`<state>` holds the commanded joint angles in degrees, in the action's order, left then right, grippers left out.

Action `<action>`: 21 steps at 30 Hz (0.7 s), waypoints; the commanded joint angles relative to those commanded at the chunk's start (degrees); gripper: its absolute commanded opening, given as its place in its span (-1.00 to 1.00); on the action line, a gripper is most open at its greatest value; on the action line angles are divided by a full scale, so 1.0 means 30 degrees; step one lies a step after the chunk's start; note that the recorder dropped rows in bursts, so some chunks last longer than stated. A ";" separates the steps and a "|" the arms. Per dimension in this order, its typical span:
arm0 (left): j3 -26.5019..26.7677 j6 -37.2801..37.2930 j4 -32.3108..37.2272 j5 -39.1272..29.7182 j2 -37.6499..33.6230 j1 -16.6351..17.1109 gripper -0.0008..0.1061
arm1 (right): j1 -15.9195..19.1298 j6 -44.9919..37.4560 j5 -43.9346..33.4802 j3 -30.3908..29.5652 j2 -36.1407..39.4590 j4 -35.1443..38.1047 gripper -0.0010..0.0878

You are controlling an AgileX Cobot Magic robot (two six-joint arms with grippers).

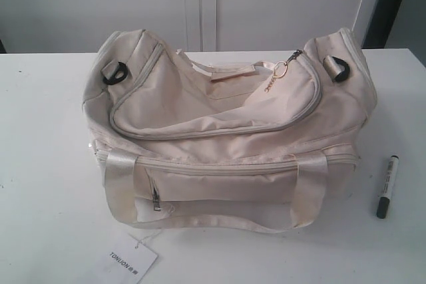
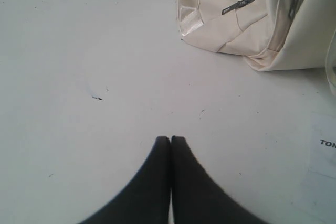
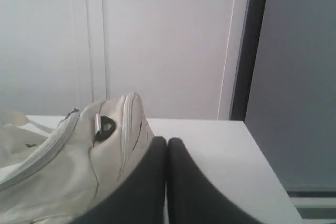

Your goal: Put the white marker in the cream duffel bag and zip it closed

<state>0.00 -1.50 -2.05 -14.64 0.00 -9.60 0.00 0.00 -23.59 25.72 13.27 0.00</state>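
Marker point(image 1: 387, 186) lies flat on table point(image 1: 40, 164), right of bag point(image 1: 226, 131) in exterior view, not touching. Judged light, rigid, slick, prone to roll: pinch mid-barrel. Bag soft, slumped. Left gripper point(image 2: 169, 139), right gripper point(image 3: 167, 140): jaws pressed together, empty.

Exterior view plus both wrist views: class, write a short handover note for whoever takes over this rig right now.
Left tool: shut, empty, over the table near the bag's front corner.
Right tool: shut, empty, by one end of the cream duffel bag.
White marker: lying on the table, right of the bag in the exterior view, apart from it.
Top zip looks open, with its pull at the right end.
Done: nothing yet.
Left: pick up the marker, put it in the bag, zip it shut.
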 joint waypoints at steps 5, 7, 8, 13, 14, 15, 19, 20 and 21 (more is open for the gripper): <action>0.0000 0.0000 0.0000 0.0000 0.0000 0.0000 -0.99 | 0.0000 0.0000 -0.0484 0.1650 0.3251 0.0977 -0.98; 0.0000 0.0000 0.0000 0.0000 0.0000 0.0000 -0.99 | 0.0000 0.0000 -0.0942 0.2223 0.4186 0.1018 -0.98; 0.0000 0.0000 0.0000 0.0000 0.0000 0.0000 -0.99 | 0.0000 0.0000 -0.1093 0.2448 0.4683 0.1018 -0.98; 0.0000 0.0000 0.0000 0.0000 0.0000 0.0000 -0.99 | 0.0000 0.0000 -0.1132 0.3669 0.6827 0.1018 -0.98; 0.0000 0.0000 0.0000 0.0000 0.0000 0.0000 -0.99 | 0.0000 0.0000 -0.1132 0.3841 0.7149 0.1018 -0.98; 0.0000 0.0000 0.0000 0.0000 0.0000 0.0000 -0.99 | 0.0000 0.0000 -0.1158 0.4066 0.7560 0.1018 -0.98; 0.0000 0.0000 0.0000 0.0000 0.0000 0.0000 -0.99 | 0.0000 0.0000 -0.1885 0.5003 0.9084 0.1063 -0.98; 0.0000 0.0000 0.0000 0.0000 0.0000 0.0000 -0.99 | 0.0000 0.0000 -0.1968 0.5185 0.9364 0.1153 -0.98; 0.0000 0.0000 0.0000 0.0000 0.0000 0.0000 -0.99 | 0.0000 0.0000 -0.1968 0.5408 0.9784 0.1333 -0.98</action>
<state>0.00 -1.50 -2.05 -14.64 0.00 -9.60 0.00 0.00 -29.49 41.95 42.62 4.00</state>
